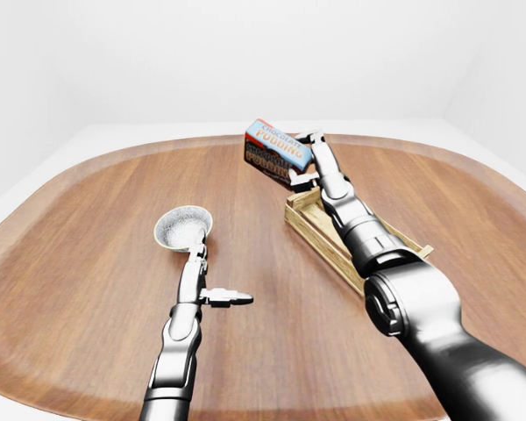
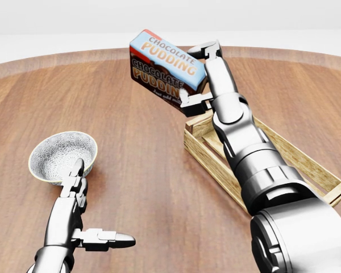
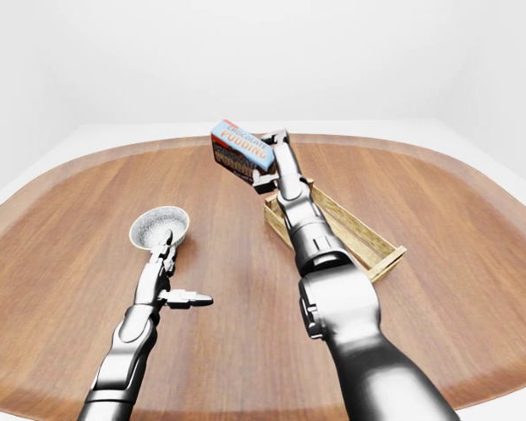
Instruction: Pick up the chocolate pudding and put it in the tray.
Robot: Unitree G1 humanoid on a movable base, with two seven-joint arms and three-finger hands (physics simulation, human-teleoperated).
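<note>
Glossy silver arms, dark joints

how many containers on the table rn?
2: a bowl at the head view's left, near the left hand; a wooden tray at right, partly behind the right arm.

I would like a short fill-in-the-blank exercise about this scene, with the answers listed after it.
1. The right hand grips the chocolate ____ box.
2. The wooden tray holds ____ items.
3. The left hand reaches toward the patterned ____.
4. The box is held ____ the table, not resting on it.

Answers: pudding; no; bowl; above
</note>
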